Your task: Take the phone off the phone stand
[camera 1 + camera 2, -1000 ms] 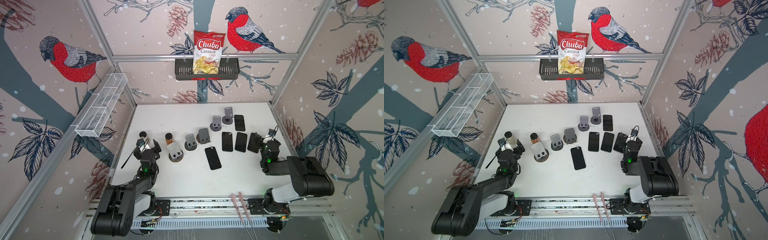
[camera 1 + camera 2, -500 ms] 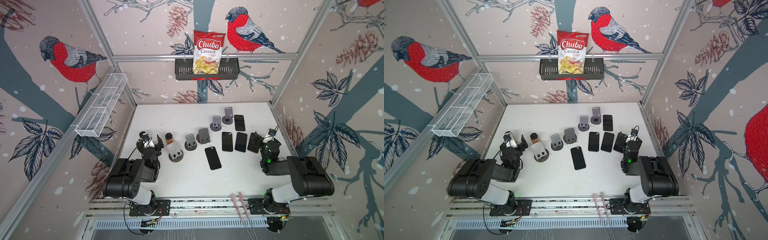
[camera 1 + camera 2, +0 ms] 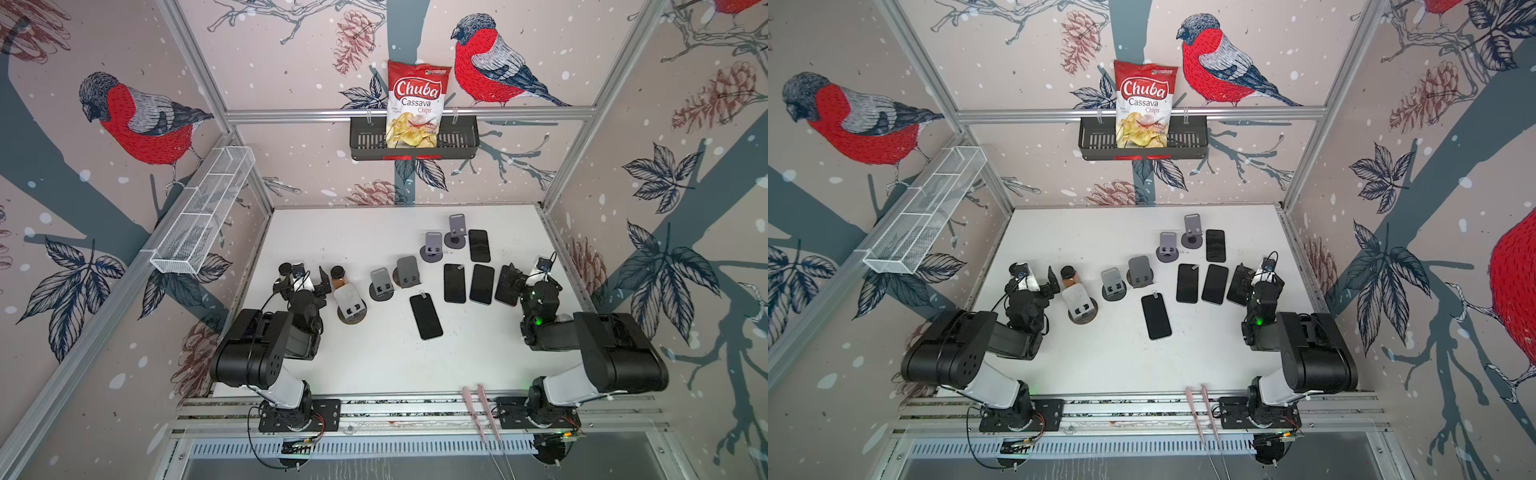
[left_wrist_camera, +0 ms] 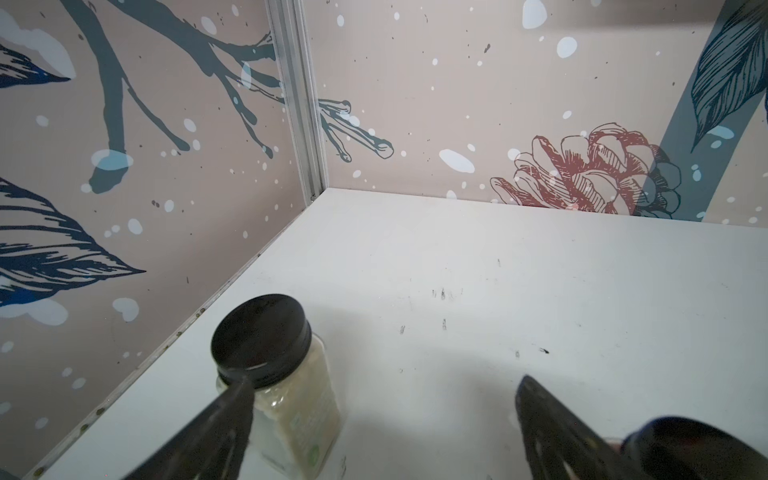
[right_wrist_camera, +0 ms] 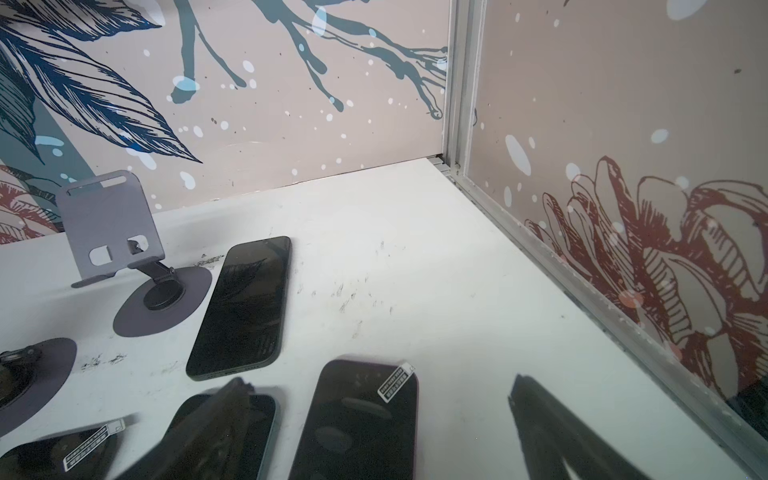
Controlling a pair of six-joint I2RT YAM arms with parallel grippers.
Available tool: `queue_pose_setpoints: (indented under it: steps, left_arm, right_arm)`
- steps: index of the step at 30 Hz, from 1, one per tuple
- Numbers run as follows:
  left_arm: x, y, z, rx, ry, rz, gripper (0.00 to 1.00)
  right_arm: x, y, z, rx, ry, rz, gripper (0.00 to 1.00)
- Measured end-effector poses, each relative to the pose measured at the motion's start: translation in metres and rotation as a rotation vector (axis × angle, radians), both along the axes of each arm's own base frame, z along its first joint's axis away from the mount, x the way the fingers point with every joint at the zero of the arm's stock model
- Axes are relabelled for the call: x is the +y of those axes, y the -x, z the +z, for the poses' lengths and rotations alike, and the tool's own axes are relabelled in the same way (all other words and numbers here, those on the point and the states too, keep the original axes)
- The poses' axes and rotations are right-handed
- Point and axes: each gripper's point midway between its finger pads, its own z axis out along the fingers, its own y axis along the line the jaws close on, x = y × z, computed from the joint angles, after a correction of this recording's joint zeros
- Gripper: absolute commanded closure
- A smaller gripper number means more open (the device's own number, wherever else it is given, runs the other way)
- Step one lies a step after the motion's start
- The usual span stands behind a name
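Note:
Several grey phone stands [image 3: 352, 305] [image 3: 1082, 306] run in a diagonal row across the white table, and none of them carries a phone. Several black phones [image 3: 425, 316] [image 3: 1155, 316] lie flat on the table. My left gripper [image 3: 302, 279] [image 4: 382, 395] is open near the left wall, one finger beside a black-lidded jar [image 4: 266, 340]. My right gripper [image 3: 520, 277] [image 5: 378, 395] is open low over the rightmost flat phone [image 5: 353, 424]. The right wrist view also shows an empty stand [image 5: 108, 224] with another flat phone [image 5: 245, 307] next to it.
A brown spice jar [image 3: 338, 276] stands between my left gripper and the nearest stand. A chips bag [image 3: 417, 104] sits in a black basket on the back wall. A white wire shelf [image 3: 203, 216] hangs on the left wall. Pink tweezers [image 3: 482, 409] lie on the front rail.
The left arm has folded up, its elbow sinking and moving toward the back wall, while its gripper stayed by the jars. The right arm and the phones have not moved.

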Motion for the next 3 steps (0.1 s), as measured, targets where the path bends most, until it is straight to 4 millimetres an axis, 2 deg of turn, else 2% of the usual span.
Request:
queue_pose_setpoints:
  steps: [3]
  left_arm:
    - [0.0029,-0.0006,0.0012,-0.004,0.000,0.013,0.03]
  right_arm:
    - [0.0000,0.0000,0.0000,0.000,0.000,0.000,0.01]
